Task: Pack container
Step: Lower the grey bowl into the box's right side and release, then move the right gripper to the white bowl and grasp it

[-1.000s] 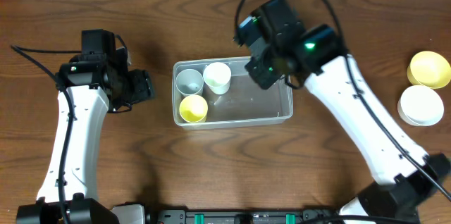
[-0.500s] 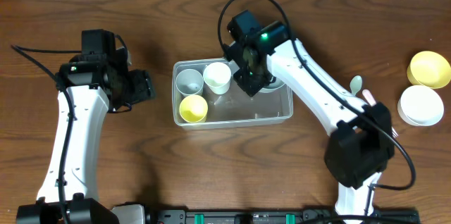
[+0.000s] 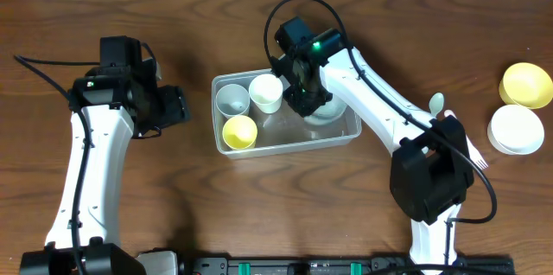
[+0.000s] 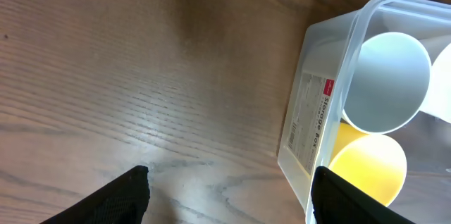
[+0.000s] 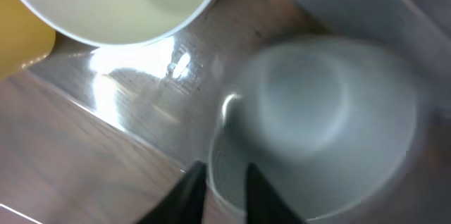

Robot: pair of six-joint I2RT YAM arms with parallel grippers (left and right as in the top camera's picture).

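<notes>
The clear plastic container (image 3: 289, 147) sits mid-table holding a grey cup (image 3: 232, 99), a white cup (image 3: 266, 93) and a yellow cup (image 3: 238, 132) at its left end. A grey bowl (image 3: 328, 115) rests inside its right half. My right gripper (image 3: 307, 98) reaches into the container. In the right wrist view its fingertips (image 5: 224, 196) stand slightly apart astride the bowl's (image 5: 324, 118) rim, open. My left gripper (image 3: 184, 106) hovers open over bare wood left of the container (image 4: 313, 111), its fingers (image 4: 229, 196) wide apart and empty.
A yellow bowl (image 3: 527, 85) and a white bowl (image 3: 516, 130) sit at the far right edge. A pale green spoon (image 3: 436, 102) and a white fork (image 3: 478, 156) lie right of the container, partly under my right arm.
My right arm swung down and left into the container with the grey bowl, and its jaws parted slightly on the rim. The container turned a little. The left arm stayed still.
</notes>
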